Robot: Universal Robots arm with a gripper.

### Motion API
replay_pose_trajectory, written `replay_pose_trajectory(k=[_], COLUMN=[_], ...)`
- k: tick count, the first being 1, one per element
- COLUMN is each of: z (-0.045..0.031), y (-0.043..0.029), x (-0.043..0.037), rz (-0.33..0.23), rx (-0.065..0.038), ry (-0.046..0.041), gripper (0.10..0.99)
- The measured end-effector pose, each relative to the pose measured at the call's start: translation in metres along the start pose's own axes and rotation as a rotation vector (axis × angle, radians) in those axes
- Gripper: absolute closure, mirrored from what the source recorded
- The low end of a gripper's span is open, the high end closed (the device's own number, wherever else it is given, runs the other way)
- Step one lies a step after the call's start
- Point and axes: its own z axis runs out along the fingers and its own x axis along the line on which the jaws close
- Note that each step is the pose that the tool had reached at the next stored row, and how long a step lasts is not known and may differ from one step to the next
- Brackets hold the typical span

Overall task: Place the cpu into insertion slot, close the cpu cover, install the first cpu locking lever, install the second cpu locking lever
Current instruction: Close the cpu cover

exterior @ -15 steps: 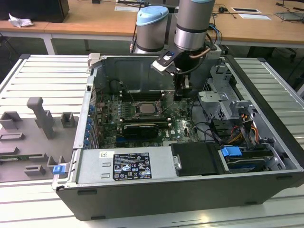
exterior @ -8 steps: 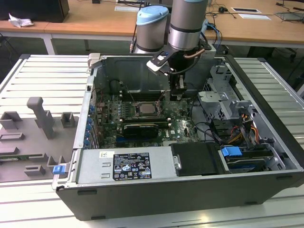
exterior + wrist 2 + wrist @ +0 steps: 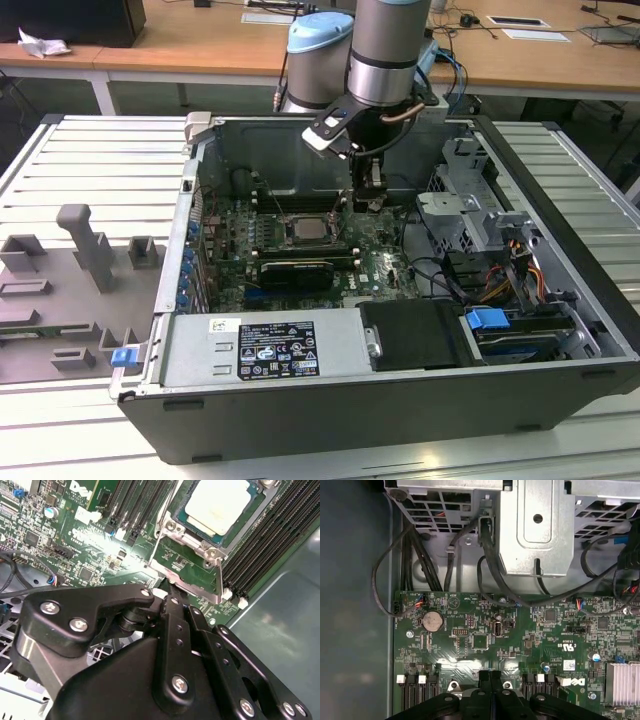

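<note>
Already, inside the open computer case [image 3: 560,215], the hand [image 3: 168,589], pressed together on nothing, hovers at the cpu cover [image 3: 195,587], seemingly swung open; the cpu [image 3: 217,505] sits in the insertion slot [image 3: 174,529]. Closing and locking look undone.

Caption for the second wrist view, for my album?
End effector at the edge of the cover framing the seated cpu.

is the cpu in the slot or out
In: the cpu lies flat within the silvery rim of the insertion slot, in the second wrist view.
</note>
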Motion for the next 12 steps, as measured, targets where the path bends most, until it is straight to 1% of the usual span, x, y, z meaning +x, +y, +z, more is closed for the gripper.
replay_pose_trajectory(k=[4,12], z=[0.0,0.0], y=[-0.0029,-0.0123], x=[0.0,0.0002], rz=[0.0,0.0], rx=[0.0,0.0], ry=[0.0,0.0], gripper=[0.98,0.98])
